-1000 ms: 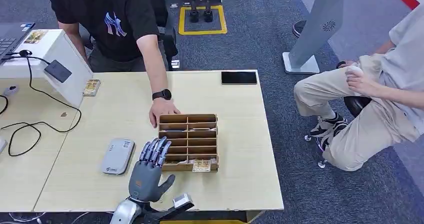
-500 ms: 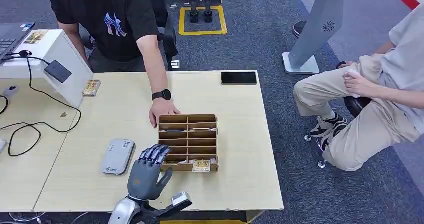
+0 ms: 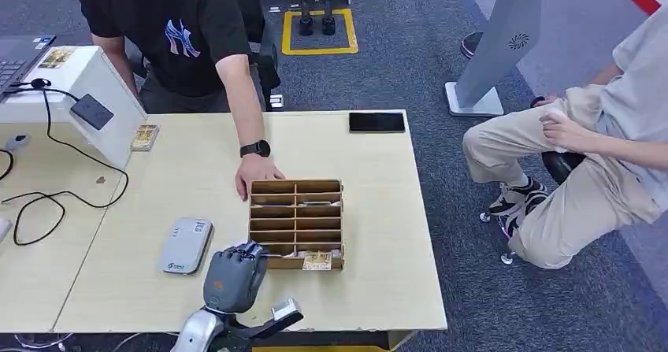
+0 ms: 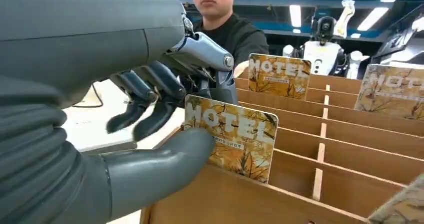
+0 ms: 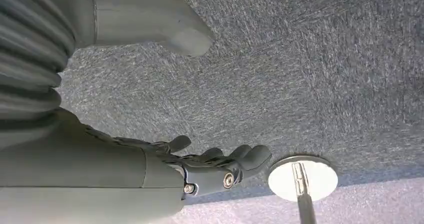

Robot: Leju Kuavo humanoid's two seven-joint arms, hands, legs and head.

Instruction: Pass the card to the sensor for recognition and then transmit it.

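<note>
The left hand point(image 4: 150, 114) appears to pinch a card point(image 4: 231, 136) between thumb and fingers point(image 4: 150, 101) in the wooden rack point(image 3: 298, 222); next, lift it clear toward the sensor point(image 3: 186, 244). The right hand point(image 5: 200, 169) hangs empty, fingers loosely spread.

Left arm: silver, entering from below in the head view, forearm raised, wrist bent forward. Left hand point(image 3: 234, 277): knuckles up, fingers point(image 4: 150, 91) curled downward, thumb point(image 4: 160, 169) extended beneath them; thumb and fingers closing on either side of a card point(image 4: 230, 136), thumb tip touching its near face, firm grip not confirmed. Right arm: hanging, wrist pointing toward the floor. Right hand point(image 5: 200, 166): empty, fingers loosely extended and slightly bent, thumb point(image 5: 150, 21) held well apart from them.
</note>
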